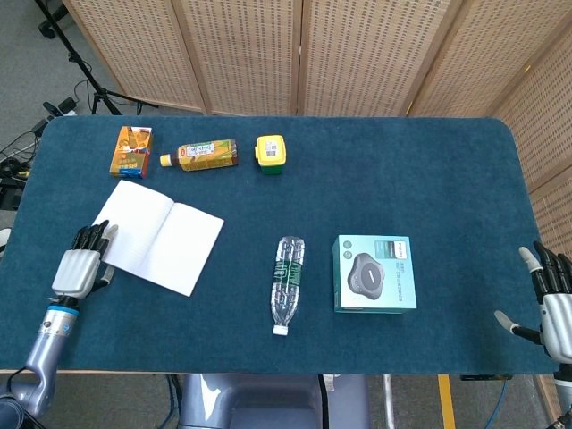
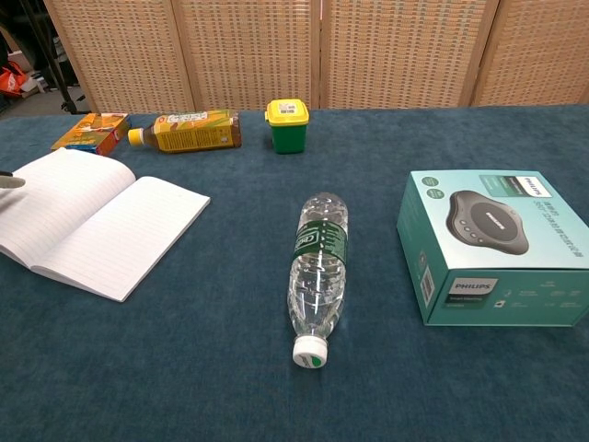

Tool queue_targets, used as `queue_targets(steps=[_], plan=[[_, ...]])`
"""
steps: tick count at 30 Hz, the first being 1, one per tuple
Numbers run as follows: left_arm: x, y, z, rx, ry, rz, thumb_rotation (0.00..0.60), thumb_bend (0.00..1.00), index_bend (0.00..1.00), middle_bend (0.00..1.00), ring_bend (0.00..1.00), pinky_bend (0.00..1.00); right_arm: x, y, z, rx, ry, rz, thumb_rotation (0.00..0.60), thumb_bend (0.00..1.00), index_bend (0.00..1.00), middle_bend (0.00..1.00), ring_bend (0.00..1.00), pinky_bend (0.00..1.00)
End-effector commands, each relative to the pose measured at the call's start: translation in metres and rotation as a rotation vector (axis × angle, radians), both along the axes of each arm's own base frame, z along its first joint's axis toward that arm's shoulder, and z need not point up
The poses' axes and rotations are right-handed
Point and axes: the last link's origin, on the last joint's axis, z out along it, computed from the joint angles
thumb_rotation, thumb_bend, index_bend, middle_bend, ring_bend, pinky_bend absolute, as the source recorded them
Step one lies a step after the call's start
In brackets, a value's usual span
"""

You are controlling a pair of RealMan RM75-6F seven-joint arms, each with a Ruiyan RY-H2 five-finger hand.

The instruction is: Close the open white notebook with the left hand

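Observation:
The white notebook (image 1: 161, 236) lies open on the blue table (image 1: 384, 170), left of centre. In the chest view its left page (image 2: 51, 198) is tilted up off the cloth while the right page lies flat. My left hand (image 1: 78, 265) is at the notebook's left edge, fingers stretched out and touching the raised page; only a fingertip (image 2: 8, 180) shows in the chest view. It grips nothing that I can see. My right hand (image 1: 551, 296) hovers at the table's right front corner, fingers spread and empty.
A clear water bottle (image 1: 287, 283) lies in the middle, with a teal speaker box (image 1: 374, 273) to its right. Along the back stand an orange carton (image 1: 132, 150), a lying yellow drink bottle (image 1: 202, 155) and a green-and-yellow jar (image 1: 272, 152).

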Motion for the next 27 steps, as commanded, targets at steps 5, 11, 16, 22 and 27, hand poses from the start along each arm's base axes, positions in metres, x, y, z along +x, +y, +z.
queue_targets(steps=[5, 11, 16, 22, 27], plan=[[0.015, -0.007, 0.011, 0.066, 0.190, -0.221, 0.600, 0.46, 0.00, 0.00, 0.00, 0.00, 0.000, 0.000, 0.000, 0.002, -0.002, 0.000, 0.600, 0.00, 0.00, 0.00, 0.00, 0.00], [0.028, -0.013, 0.016, 0.061, 0.319, -0.393, 0.600, 0.46, 0.00, 0.00, 0.00, 0.00, 0.000, 0.001, 0.000, 0.003, -0.006, 0.001, 0.600, 0.00, 0.00, 0.00, 0.00, 0.00], [0.040, -0.017, 0.012, 0.036, 0.422, -0.531, 0.600, 0.47, 0.00, 0.00, 0.00, 0.00, 0.000, 0.001, 0.001, 0.009, -0.012, -0.001, 0.600, 0.00, 0.00, 0.00, 0.00, 0.00], [0.062, -0.028, -0.002, 0.047, 0.444, -0.688, 0.600, 0.44, 0.00, 0.00, 0.00, 0.00, -0.001, 0.002, 0.003, 0.005, -0.024, -0.001, 0.600, 0.00, 0.00, 0.00, 0.00, 0.00], [0.069, -0.033, -0.003, 0.085, 0.426, -0.735, 0.600, 0.37, 0.00, 0.00, 0.00, 0.00, -0.001, 0.002, 0.004, 0.008, -0.034, -0.001, 0.600, 0.00, 0.00, 0.00, 0.00, 0.00]])
